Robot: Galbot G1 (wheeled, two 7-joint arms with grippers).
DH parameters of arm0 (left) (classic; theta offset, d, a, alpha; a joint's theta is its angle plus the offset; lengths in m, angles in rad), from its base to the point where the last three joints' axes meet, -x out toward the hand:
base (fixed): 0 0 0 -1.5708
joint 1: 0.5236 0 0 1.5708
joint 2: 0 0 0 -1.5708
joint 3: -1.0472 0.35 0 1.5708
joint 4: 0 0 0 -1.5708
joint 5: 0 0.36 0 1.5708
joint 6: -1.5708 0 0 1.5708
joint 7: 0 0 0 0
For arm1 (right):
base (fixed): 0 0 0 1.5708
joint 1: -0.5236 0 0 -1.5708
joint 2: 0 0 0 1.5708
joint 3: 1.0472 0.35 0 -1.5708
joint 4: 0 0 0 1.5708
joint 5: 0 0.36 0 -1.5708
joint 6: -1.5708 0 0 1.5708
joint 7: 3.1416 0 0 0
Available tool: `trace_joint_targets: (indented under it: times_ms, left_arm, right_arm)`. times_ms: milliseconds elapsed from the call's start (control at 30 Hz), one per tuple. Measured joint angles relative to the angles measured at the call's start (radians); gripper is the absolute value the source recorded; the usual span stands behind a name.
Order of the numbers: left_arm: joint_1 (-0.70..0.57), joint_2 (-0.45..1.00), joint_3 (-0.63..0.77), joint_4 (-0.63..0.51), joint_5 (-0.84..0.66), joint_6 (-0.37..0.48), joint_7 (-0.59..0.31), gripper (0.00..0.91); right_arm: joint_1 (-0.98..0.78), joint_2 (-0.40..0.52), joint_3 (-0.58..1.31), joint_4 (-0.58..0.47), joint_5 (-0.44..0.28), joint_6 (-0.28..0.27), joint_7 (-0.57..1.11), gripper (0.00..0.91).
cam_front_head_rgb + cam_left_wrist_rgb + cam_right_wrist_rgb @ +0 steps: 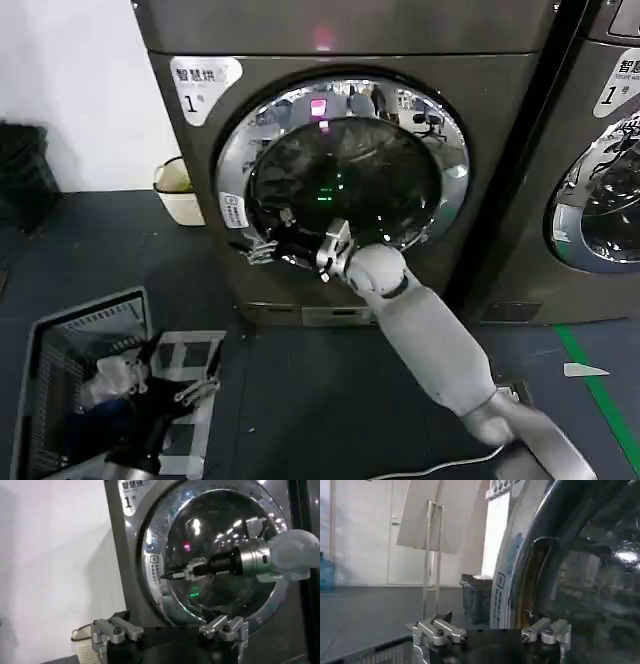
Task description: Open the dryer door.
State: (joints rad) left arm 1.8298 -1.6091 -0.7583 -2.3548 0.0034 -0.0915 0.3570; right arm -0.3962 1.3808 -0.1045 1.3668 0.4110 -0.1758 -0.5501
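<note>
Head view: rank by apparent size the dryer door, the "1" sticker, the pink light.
1. Round chrome-ringed dark glass dryer door
2. White "1" sticker
3. Small pink indicator light

No close calls.

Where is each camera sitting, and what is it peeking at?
Head view: up on the robot's head, looking forward and down at the dryer; the right gripper reaches the lower left edge of the dryer door.
Left wrist view: on the left arm, held low; the open left gripper faces the door from the side, right gripper beyond.
Right wrist view: on the right arm, close beside the door; the open right gripper points along its rim.
All three views share the dryer door.
</note>
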Motion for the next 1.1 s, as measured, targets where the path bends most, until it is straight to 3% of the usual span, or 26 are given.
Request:
trace_joint_targets:
  times_ms: [333,533,733,867,1100]
  left_arm:
    - [-0.002,0.000,-0.009,0.000,0.002,0.007,0.019,0.907]
    - [-0.019,0.000,-0.027,-0.013,0.047,0.098,0.031,0.907]
    - [-0.048,0.000,-0.054,-0.018,0.031,0.184,-0.018,0.907]
    - [-0.074,0.001,-0.094,-0.010,-0.039,0.234,0.053,0.907]
    - [-0.124,0.031,-0.182,0.025,-0.186,0.234,0.177,0.907]
  right_arm:
    - [0.007,0.007,-0.022,0.014,0.042,-0.009,-0.059,0.907]
    - [-0.019,-0.026,-0.023,0.062,0.088,-0.010,-0.122,0.907]
    - [-0.040,-0.072,-0.017,0.117,0.117,-0.009,-0.237,0.907]
    - [-0.054,-0.106,-0.005,0.153,0.144,-0.008,-0.332,0.907]
    - [-0.071,-0.161,0.012,0.188,0.191,-0.013,-0.484,0.907]
